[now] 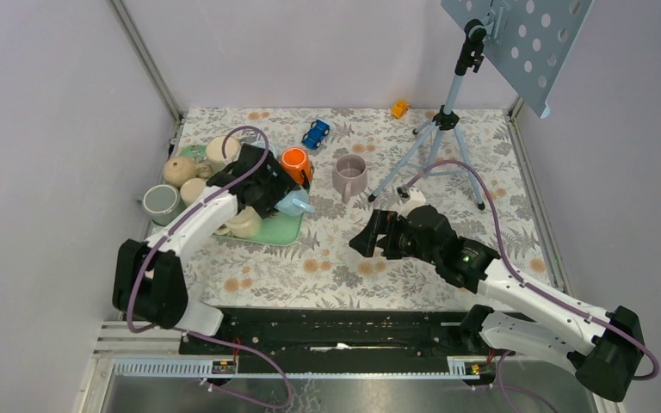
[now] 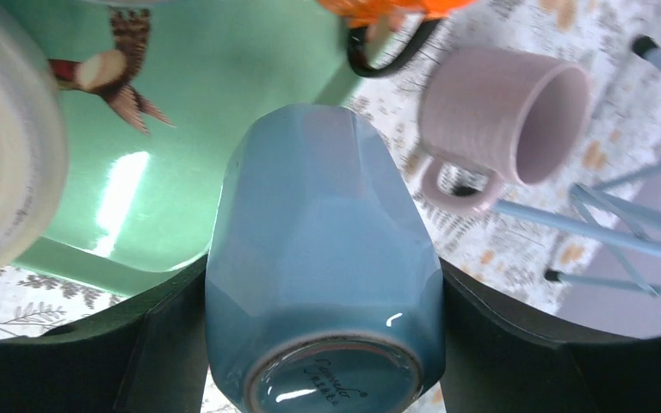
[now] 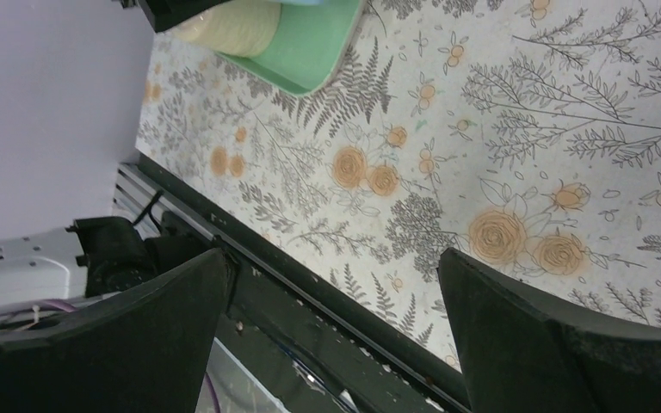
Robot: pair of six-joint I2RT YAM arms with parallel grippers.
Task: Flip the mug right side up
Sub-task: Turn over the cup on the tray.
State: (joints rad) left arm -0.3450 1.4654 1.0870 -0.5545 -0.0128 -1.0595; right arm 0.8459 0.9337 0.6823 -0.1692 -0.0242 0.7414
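The blue mug [image 2: 323, 258] is glazed pale, with dark script printed on its base. The tray [image 2: 215, 103] is coloured mint green and marked with a brown bird. The cloth [image 3: 516, 112] is printed with grey ferns and orange roses. An orange mug [image 1: 294, 161] and a pink mug [image 1: 349, 175] are seen.

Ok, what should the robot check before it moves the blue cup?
1. Grip: left gripper is shut on the blue mug, one finger on each side: ok.
2. Mug right side up: its base faces the wrist camera and its mouth points away: not ok.
3. Anything inside the mug: the mouth is hidden: cannot tell.
4. Neighbours: orange mug and pink mug are near but apart from it: ok.
5. Right gripper is open, empty and off to the side: ok.
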